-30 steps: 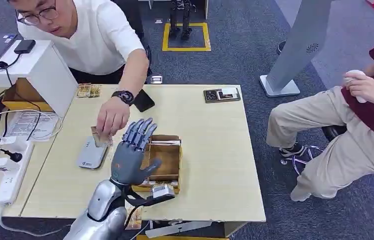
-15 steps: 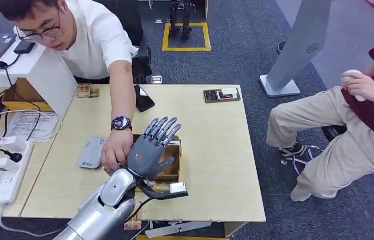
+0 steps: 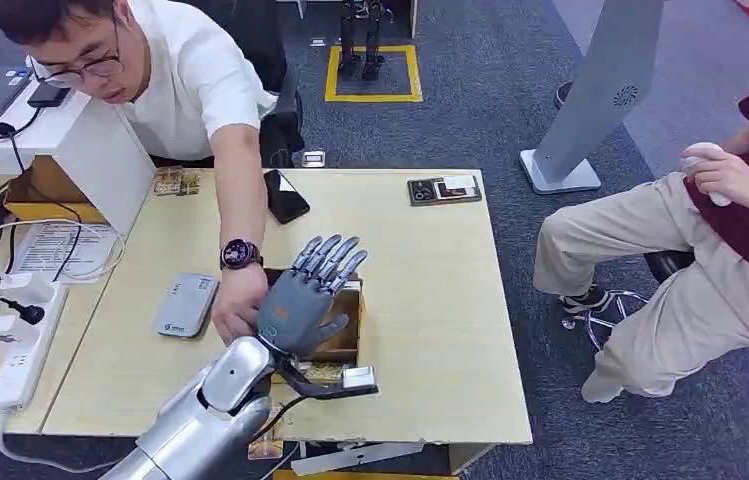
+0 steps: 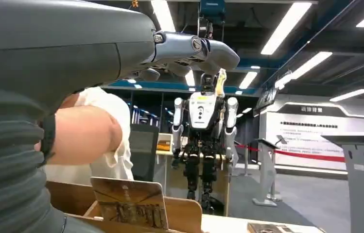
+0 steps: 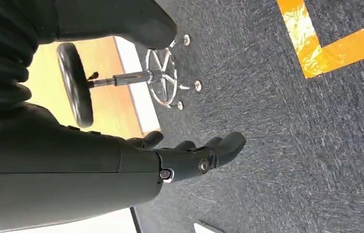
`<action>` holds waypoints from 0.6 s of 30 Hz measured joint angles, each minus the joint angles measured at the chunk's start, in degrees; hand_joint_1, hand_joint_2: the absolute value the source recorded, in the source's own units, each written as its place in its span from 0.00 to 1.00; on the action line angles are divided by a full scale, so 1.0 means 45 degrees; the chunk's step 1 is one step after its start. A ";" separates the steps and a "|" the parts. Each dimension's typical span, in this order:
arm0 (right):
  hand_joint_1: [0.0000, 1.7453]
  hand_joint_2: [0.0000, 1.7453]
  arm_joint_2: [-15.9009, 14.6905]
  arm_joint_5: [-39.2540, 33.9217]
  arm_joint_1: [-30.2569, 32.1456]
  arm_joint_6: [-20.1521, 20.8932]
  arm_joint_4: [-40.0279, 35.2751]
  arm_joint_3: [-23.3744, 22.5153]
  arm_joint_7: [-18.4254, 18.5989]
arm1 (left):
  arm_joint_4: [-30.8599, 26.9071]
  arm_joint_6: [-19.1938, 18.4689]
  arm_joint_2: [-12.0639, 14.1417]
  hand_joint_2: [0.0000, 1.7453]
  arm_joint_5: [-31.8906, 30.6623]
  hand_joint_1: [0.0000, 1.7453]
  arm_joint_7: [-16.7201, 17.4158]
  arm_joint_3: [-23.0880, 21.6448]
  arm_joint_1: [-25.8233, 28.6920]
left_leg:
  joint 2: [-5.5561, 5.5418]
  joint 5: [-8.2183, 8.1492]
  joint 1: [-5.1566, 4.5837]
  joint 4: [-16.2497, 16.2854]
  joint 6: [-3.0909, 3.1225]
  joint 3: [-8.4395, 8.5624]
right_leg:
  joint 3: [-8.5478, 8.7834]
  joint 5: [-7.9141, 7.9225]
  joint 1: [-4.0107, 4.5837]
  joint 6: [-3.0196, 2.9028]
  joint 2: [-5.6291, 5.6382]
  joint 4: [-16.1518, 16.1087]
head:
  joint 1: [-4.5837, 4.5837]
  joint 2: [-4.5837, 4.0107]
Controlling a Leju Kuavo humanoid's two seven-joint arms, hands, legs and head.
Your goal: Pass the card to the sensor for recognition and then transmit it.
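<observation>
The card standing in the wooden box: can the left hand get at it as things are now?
Probably not yet. The left hand hovers open over the wooden box, but the person's hand is at the box's near-left edge beside the card, crowding the approach.

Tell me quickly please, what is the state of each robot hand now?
Left robot hand: open, holding nothing, above the brown wooden box.
Right robot hand: fingers apart, holding nothing.
</observation>
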 joint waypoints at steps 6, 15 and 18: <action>0.00 1.00 -0.0024 -0.0024 0.0001 0.0000 0.0000 0.0000 0.0005 | 0.0000 0.0000 0.0039 1.00 0.0000 0.00 0.0019 -0.0010 -0.0004 | 0.0000 0.0000 0.0000 0.0000 0.0000 0.0000 | 0.0000 0.0000 0.0000 0.0000 0.0000 0.0000 | 0.0000 0.0000; 0.00 1.00 -0.0029 -0.0063 0.0001 0.0000 0.0000 0.0000 0.0010 | 0.0000 -0.0005 0.0087 1.00 -0.0024 0.00 0.0054 -0.0015 -0.0006 | 0.0000 0.0000 0.0000 0.0000 0.0000 0.0000 | 0.0000 0.0000 0.0000 0.0000 0.0000 0.0000 | 0.0000 0.0000; 0.00 1.00 -0.0029 -0.0092 0.0001 0.0000 0.0000 0.0000 0.0010 | 0.0000 -0.0010 0.0107 1.00 -0.0078 0.00 0.0136 -0.0019 -0.0009 | 0.0000 0.0000 0.0000 0.0000 0.0000 0.0000 | 0.0000 0.0000 0.0000 0.0000 0.0000 0.0000 | 0.0000 0.0000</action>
